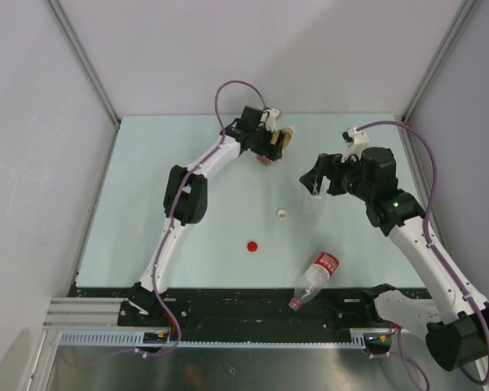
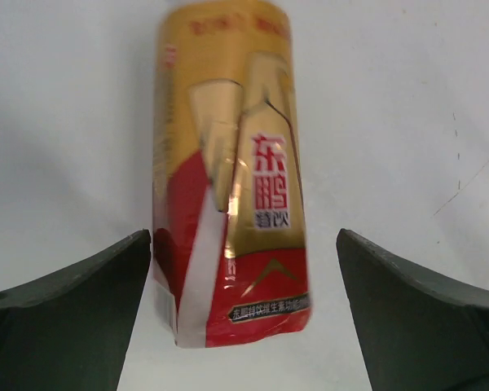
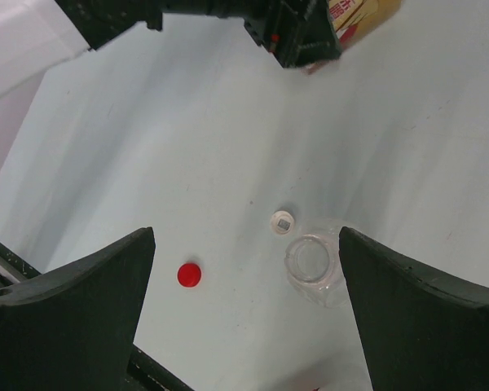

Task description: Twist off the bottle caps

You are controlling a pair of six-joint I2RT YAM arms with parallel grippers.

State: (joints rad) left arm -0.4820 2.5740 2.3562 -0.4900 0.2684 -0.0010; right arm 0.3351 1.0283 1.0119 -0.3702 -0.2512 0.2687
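Now — L pincer [image 2: 244, 238] astride amber bottle [image 2: 228, 163]

The short bottle [image 2: 197, 204] bore a gold-and-red label [image 2: 265, 122] with large red characters, 东鹏, and smaller ones, 特饮, just beneath (left wrist view). A dark strip [image 2: 269, 309] near its lower edge held white print too small to read. The lying bottle [image 1: 310, 285] had a red-white label [image 1: 327, 264], illegible.

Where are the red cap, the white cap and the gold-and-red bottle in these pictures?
red cap [image 1: 252, 245]: top external view, middle of its top.
white cap [image 3: 283, 221]: right wrist view, its middle.
gold-and-red bottle [image 2: 228, 179]: left wrist view, middle of its label.
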